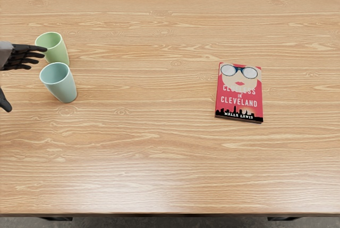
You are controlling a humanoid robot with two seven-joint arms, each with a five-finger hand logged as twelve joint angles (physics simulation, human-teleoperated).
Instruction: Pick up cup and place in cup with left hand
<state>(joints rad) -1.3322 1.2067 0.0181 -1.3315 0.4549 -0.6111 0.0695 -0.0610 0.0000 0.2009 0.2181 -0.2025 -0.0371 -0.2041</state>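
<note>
Clock positions taken about the middle of the head view, 12 at the far edge.

Nearest: the table [159, 159] is running across the foreground. At 3 o'clock, the red book [239, 98] is lying flat, cover up, well apart from the work and apparently playing no part.

Just past 9 o'clock, the blue cup [63, 89] is standing upright, mouth up. The left hand [20, 57] is showing at the same side, cut off by the picture's edge. It is gripping nothing: fingers [33, 48] are pointing toward 3 o'clock, thumb [4, 102] well apart from them.

Farthest, nearly 10 o'clock: the green cup [59, 55] is standing upright just behind the blue one. Fingertips are overlapping its rim in this view; contact cannot be told.

Progress: the cups are standing separately on the tabletop, so neither lifting nor nesting is done. The hand's fingers are pointing at the green cup – probably the one for picking up, the blue one receiving. Grasp, lift, alignment over the other mouth, lowering and release are all remaining.
</note>
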